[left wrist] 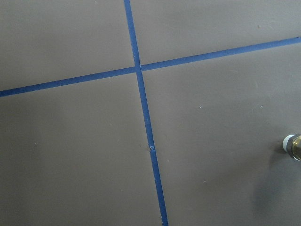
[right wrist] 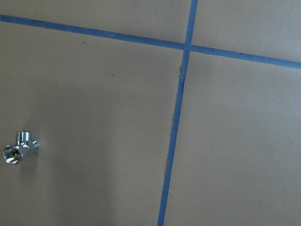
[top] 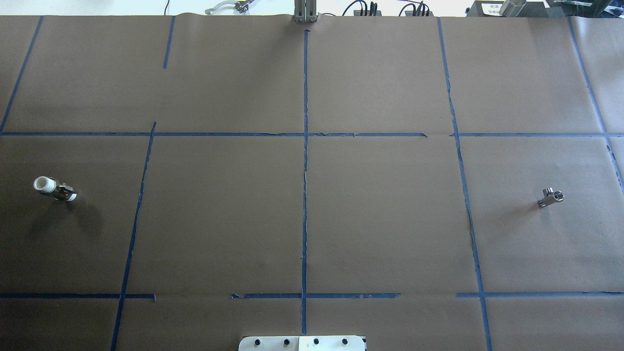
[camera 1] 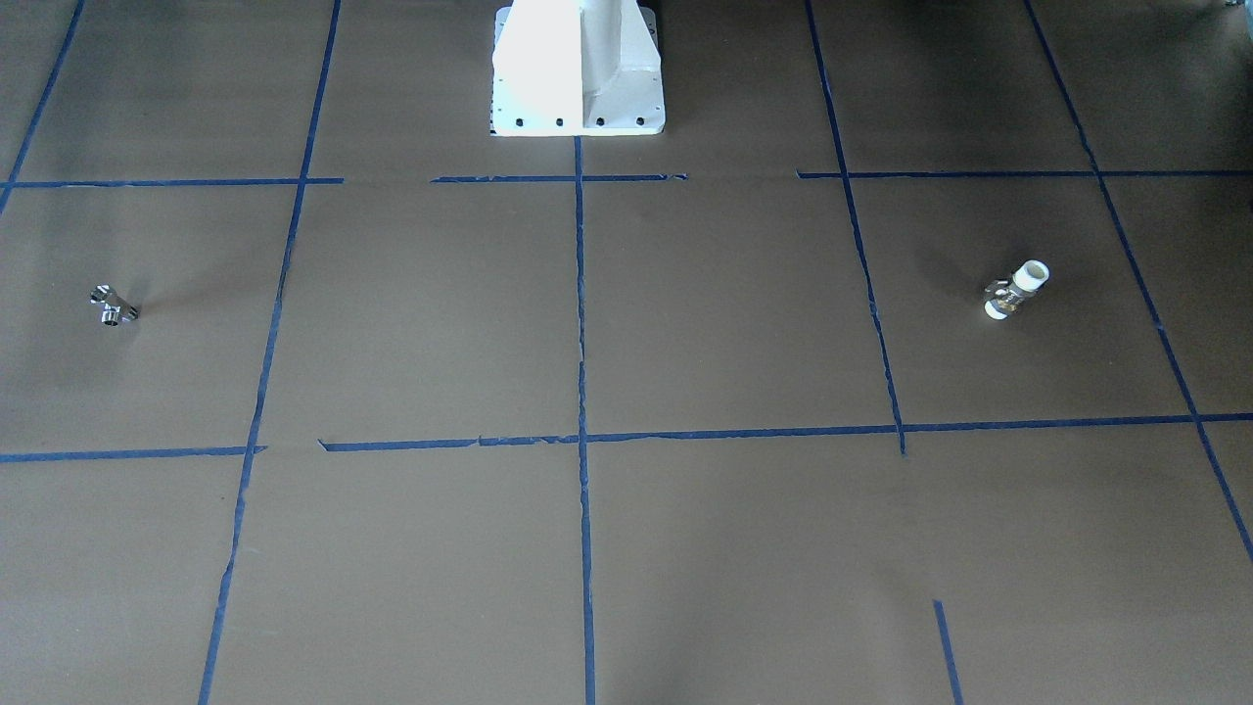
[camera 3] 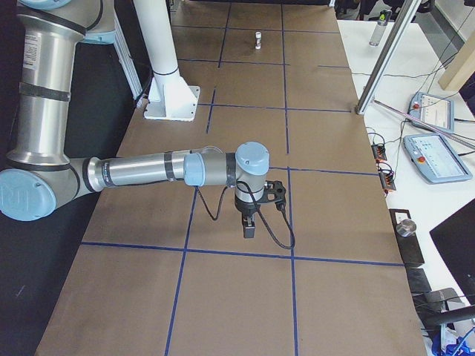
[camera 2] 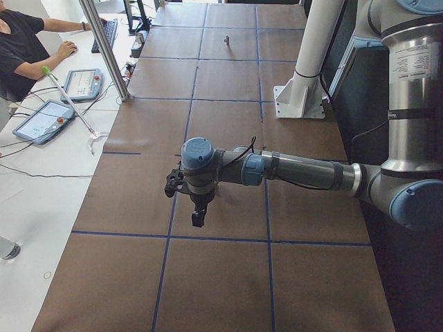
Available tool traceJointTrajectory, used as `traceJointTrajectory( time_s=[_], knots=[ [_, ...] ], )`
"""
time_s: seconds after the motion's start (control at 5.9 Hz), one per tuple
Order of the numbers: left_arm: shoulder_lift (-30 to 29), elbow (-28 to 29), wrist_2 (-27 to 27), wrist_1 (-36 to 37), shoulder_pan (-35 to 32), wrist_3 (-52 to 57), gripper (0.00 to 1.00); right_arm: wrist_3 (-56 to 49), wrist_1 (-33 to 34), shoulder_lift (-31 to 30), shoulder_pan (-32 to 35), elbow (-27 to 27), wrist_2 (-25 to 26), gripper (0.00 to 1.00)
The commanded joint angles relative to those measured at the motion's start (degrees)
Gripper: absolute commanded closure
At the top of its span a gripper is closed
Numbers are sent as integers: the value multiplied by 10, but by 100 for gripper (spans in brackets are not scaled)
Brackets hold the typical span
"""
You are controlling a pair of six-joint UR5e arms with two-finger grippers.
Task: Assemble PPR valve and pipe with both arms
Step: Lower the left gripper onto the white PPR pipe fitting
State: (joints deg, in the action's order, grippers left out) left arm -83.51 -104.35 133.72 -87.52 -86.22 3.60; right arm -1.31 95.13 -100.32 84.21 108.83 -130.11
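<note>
Both arms (camera 2: 297, 169) stretch level over the table (top: 380, 219), left end effector (camera 2: 198, 216) and right end effector (camera 3: 250, 226) pointing down; I cannot tell whether either is clenched or released.

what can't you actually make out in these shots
- PPR valve: cut off by the right edge of the left wrist view, so its handle is unseen there.
- Pipe: too small and far in the exterior left view to show its shape.
</note>
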Motion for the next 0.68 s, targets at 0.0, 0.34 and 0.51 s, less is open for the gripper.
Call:
traceJointTrajectory(
  time_s=[0.0,0.34,0.51],
  knots=[
    [17,-7,2,-39,9,6,0,-1,-3,-1,-17,1,-16,0],
    [47,-12,2,-53,9,5,0,1,-59,-3,-30,-6,-29,0],
    [46,-15,3,-55,11,4,0,1,-75,-3,-43,-6,-29,0]
  ],
)
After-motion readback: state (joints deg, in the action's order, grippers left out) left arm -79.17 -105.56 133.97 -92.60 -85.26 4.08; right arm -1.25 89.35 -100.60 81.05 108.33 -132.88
